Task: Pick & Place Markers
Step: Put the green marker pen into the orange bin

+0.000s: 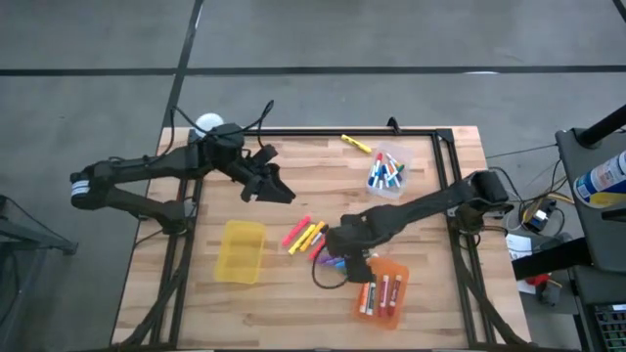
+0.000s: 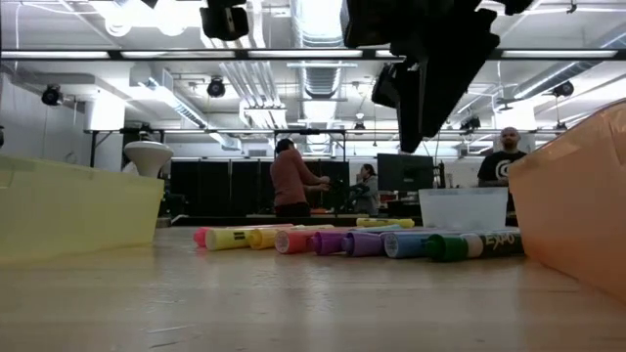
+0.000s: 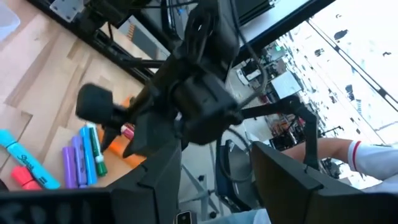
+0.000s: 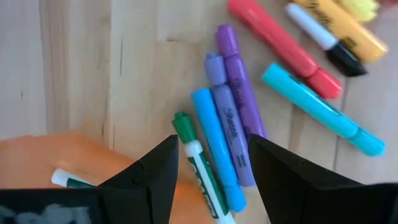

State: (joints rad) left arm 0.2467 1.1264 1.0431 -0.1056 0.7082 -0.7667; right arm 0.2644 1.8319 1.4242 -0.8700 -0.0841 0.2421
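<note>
A loose pile of markers (image 1: 315, 244) lies flat on the wooden table between the yellow and orange bins; in the low view it shows as a row of markers (image 2: 362, 241). My right gripper (image 1: 344, 246) hovers open above the pile. In the right wrist view a green-capped white marker (image 4: 198, 158), a blue marker (image 4: 214, 149) and two purple markers (image 4: 231, 106) lie below the gap of the right gripper (image 4: 212, 149). The low view shows that gripper (image 2: 430, 88) well clear of the table. My left gripper (image 1: 269, 183) waits open over the table's far left part.
An orange bin (image 1: 391, 274) with several markers stands at the table's near right. A clear bin (image 1: 403, 156) of markers sits at the far right, with one yellow marker (image 1: 356, 144) beside it. A yellow bin (image 1: 241, 251) stands near left. People stand in the room behind.
</note>
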